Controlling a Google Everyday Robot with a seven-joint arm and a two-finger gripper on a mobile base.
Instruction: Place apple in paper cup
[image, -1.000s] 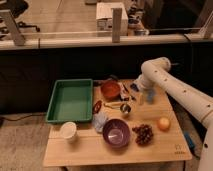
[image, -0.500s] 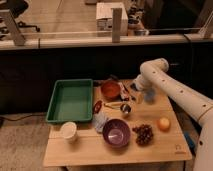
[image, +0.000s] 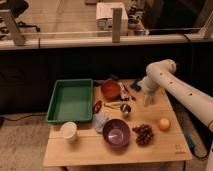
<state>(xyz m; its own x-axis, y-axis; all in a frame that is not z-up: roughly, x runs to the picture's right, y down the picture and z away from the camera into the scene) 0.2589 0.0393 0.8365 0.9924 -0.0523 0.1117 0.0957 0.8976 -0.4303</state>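
Behind and right of the purple bowl (image: 116, 133): gripper (image: 146, 99), grip state impossible to tell. Descend squarely onto apple (image: 163, 123), right of bowl; then carry to paper cup (image: 68, 131), left of bowl.

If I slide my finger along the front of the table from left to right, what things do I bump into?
First the paper cup, then the purple bowl, the grapes, the apple. The gripper hangs farther back, right of the orange bowl.
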